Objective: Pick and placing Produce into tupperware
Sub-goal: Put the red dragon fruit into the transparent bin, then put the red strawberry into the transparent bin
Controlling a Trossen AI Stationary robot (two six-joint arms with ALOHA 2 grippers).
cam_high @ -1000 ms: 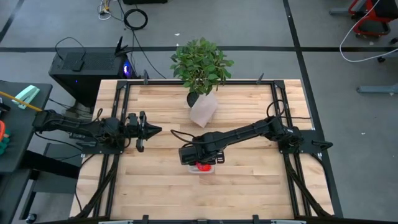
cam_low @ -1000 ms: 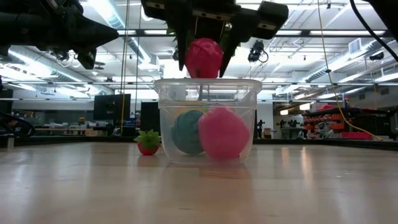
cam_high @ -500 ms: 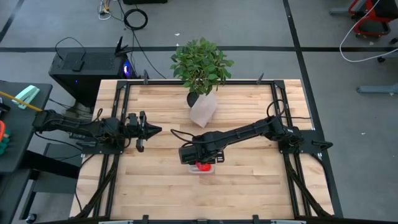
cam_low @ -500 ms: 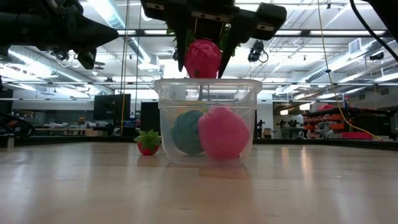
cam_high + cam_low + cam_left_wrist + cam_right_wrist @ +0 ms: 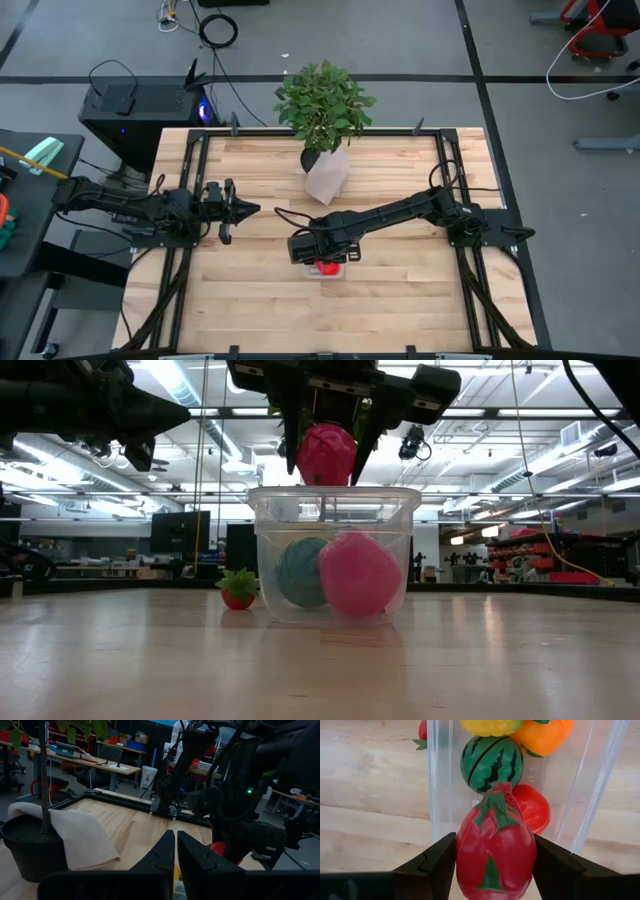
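Observation:
A clear tupperware tub (image 5: 400,495) stands mid-table, under my right arm in the high view (image 5: 332,271). Inside it lie a striped green melon (image 5: 492,764), a red tomato (image 5: 535,807), a yellow piece (image 5: 490,726) and an orange piece (image 5: 545,735). My right gripper (image 5: 327,455) hangs just over the tub's open top, shut on a pinkish-red fruit (image 5: 495,855) with green leaves. A small red strawberry (image 5: 238,590) sits on the table outside the tub. My left gripper (image 5: 250,209) hovers level at the table's left, shut and holding nothing. My right gripper pinches the pinkish-red fruit by its two opposite sides (image 5: 462,852), one dark finger on each. The fingers come from above and point down. The fruit is lifted clear, a little above the tub's rim, its leafy tip (image 5: 501,790) pointing toward the table's far side.
A leafy potted plant (image 5: 322,105) in a pale wrap (image 5: 328,175) stands at the table's far middle. Black rails (image 5: 190,190) run along the left and right sides. Bare wood (image 5: 330,320) lies near the front edge.

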